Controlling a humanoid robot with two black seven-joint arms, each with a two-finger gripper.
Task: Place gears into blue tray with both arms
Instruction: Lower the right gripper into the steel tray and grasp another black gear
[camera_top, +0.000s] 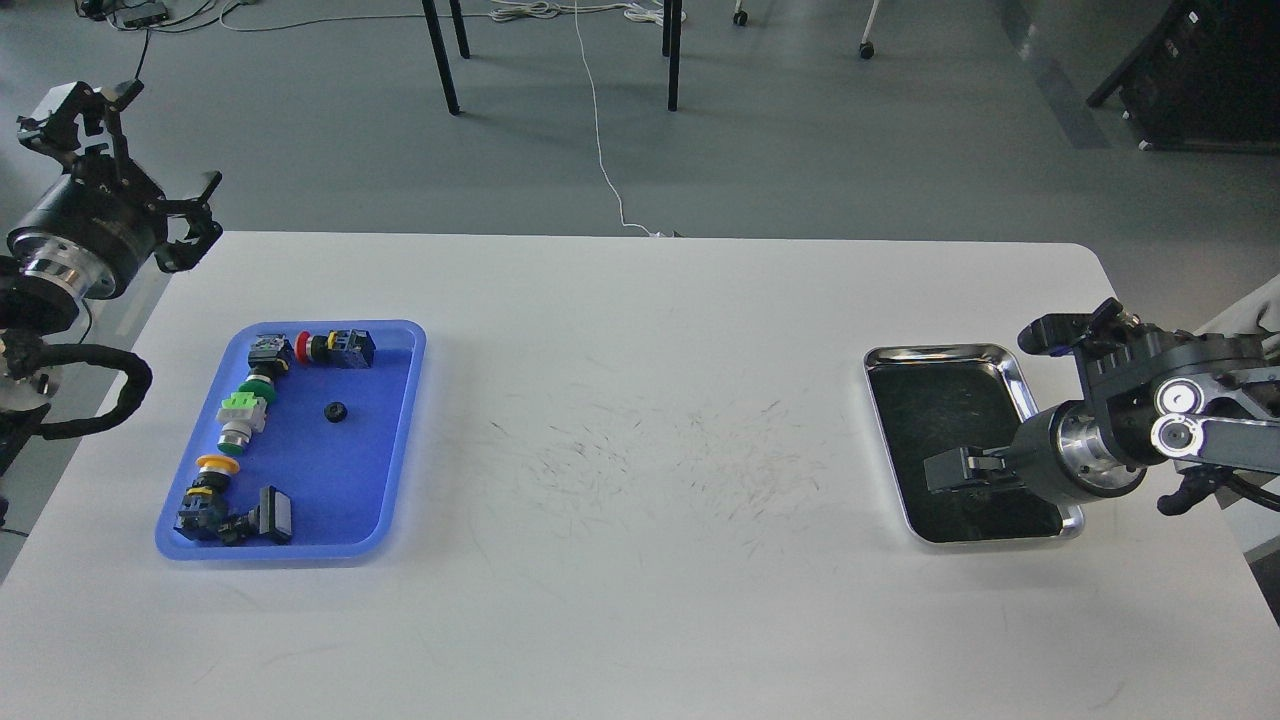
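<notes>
The blue tray (400, 440) lies on the left of the white table. One small black gear (335, 411) rests on its floor near the middle. My left gripper (135, 165) hangs beyond the table's far left corner, above and behind the tray; its fingers are spread open with nothing between them. My right gripper (950, 470) reaches in from the right and points nearly straight down, low over the shiny steel tray (880, 362). Its dark fingers blend with the tray's dark floor, so I cannot tell whether they are apart or hold anything. No other gear shows.
Several colourful push-button switches (243, 415) line the blue tray's left side and far edge, with one red-capped switch (335, 347) at the back. The white table (640, 420) has faint scratch marks in the middle. Chair legs and cables stand on the floor beyond.
</notes>
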